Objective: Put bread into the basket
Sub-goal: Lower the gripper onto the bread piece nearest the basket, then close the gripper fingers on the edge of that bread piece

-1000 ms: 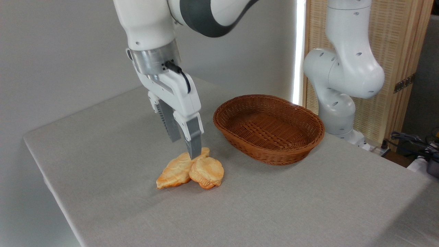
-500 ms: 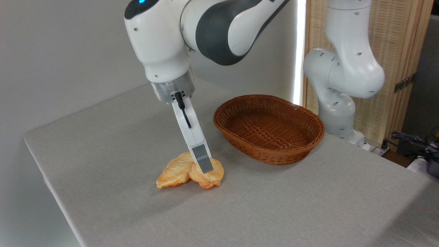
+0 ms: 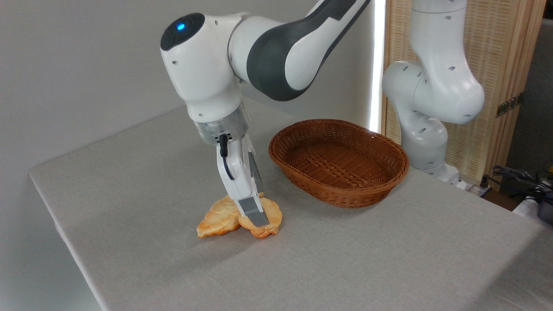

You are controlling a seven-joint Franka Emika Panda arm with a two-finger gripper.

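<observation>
since the earlier frame arm dropped lower & wrist rotated, end effector now down on the bread w/ near finger across its front. 2nd finger behind, the gripper's open, prob straddling the bun. bread on the desk, touching the flat leaf-shaped pastry on its left. basket sits near, to the right & behind, nothing in it. robot base behind basket.
</observation>
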